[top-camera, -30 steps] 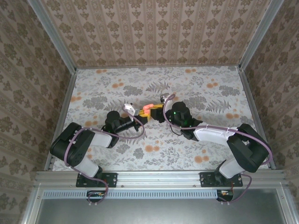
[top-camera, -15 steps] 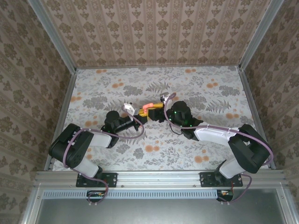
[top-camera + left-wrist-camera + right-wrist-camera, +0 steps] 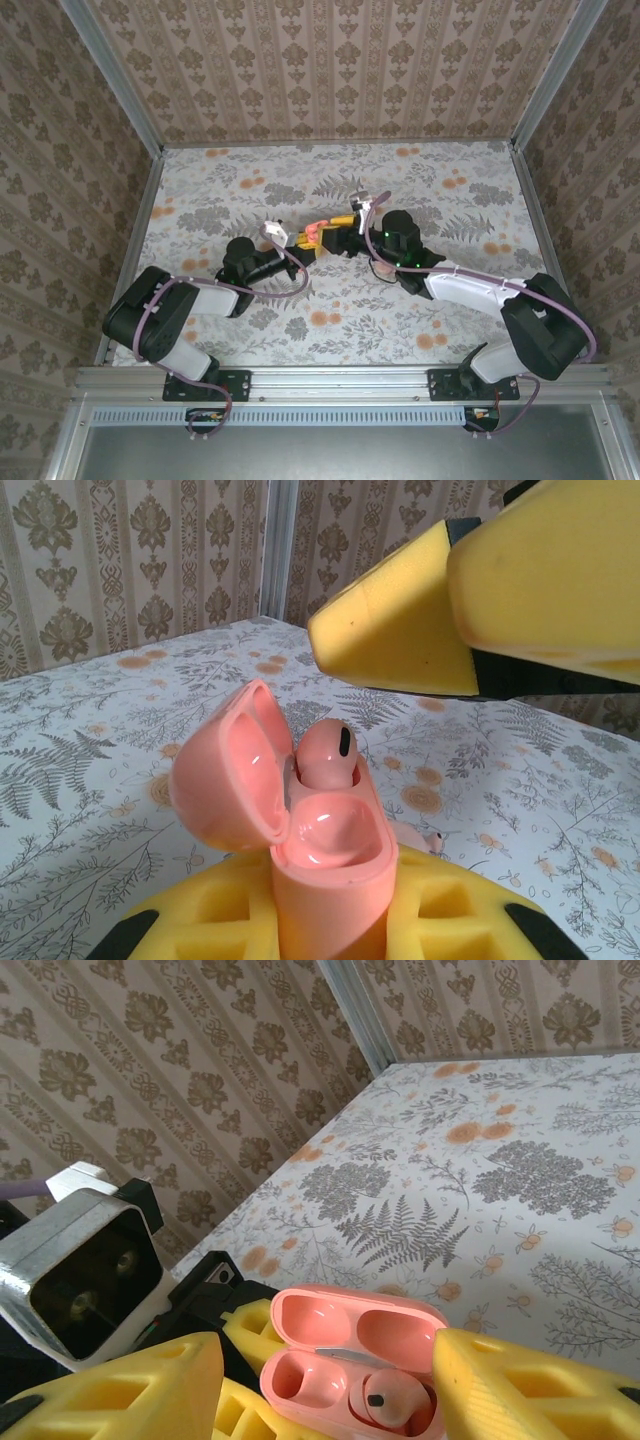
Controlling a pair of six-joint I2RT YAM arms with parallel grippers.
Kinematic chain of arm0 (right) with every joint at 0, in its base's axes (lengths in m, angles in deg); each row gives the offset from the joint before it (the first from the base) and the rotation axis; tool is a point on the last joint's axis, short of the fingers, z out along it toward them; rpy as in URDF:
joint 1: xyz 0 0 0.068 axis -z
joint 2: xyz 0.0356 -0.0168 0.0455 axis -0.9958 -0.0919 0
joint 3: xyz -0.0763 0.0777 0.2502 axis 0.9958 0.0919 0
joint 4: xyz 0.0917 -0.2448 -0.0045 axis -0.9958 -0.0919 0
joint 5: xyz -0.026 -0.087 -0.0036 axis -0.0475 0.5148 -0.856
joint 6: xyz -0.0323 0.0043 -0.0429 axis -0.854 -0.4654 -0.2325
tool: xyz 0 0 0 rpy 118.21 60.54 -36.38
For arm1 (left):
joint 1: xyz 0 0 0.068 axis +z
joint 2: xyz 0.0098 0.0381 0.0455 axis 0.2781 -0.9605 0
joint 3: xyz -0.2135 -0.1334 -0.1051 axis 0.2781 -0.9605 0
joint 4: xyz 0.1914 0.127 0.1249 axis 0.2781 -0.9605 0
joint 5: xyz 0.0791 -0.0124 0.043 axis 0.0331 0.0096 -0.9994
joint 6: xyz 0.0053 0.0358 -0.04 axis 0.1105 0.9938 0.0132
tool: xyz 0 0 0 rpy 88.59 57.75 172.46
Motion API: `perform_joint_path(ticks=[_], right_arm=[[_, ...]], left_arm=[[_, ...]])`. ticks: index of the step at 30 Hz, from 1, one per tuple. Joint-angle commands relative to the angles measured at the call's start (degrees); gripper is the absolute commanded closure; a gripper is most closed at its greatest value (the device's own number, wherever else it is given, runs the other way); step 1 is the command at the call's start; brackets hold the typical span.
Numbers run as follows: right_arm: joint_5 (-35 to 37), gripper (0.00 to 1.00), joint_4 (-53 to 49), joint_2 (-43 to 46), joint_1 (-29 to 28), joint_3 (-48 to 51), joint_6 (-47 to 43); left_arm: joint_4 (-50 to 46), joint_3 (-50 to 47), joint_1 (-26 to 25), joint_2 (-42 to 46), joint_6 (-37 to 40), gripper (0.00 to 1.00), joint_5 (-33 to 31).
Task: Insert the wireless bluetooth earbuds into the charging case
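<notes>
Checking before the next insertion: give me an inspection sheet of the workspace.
Surface: floral-print table, flat.
Job's things: charging case upright, lid open; one earbud seated, other socket empty; small pink piece on the table beyond it, possibly the second earbud.
Clutter: nothing seen.
Grippers: left gripper shut on the charging case; right gripper open at the case, holding nothing.
Cables: purple cable looped along each arm.
Surroundings: patterned walls, metal frame.
</notes>
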Motion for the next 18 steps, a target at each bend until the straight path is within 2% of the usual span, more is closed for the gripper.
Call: perform_joint_path(ticks=[1,7,13,15,18], right_arm=[[-2.7,0.46,-1.2,3.5,1.6,-0.3,0.1],[-6.6,0.49,-6.7,7.5,5.4,1.7,-3.0],[-10.8,0.49,-10.7,13.9,6.9,5.1,-13.6],[-10.5,0.49,-15.2,15.8,6.9,4.6,-16.2],[-7.4,0.49,-26.3,16.9,7.0,1.4,-17.5]], left_arm=[[1.7,0.3,-0.1,1.8,1.5,0.89,3.3],[2.5,-0.2,-0.1,2.5,3.1,0.88,7.1],[1.4,-0.7,0.1,3.5,4.3,0.88,8.9],[0.5,-0.9,0.5,4.0,4.5,0.88,8.1],[-3.7,-1.3,1.2,5.8,4.2,0.88,2.3]])
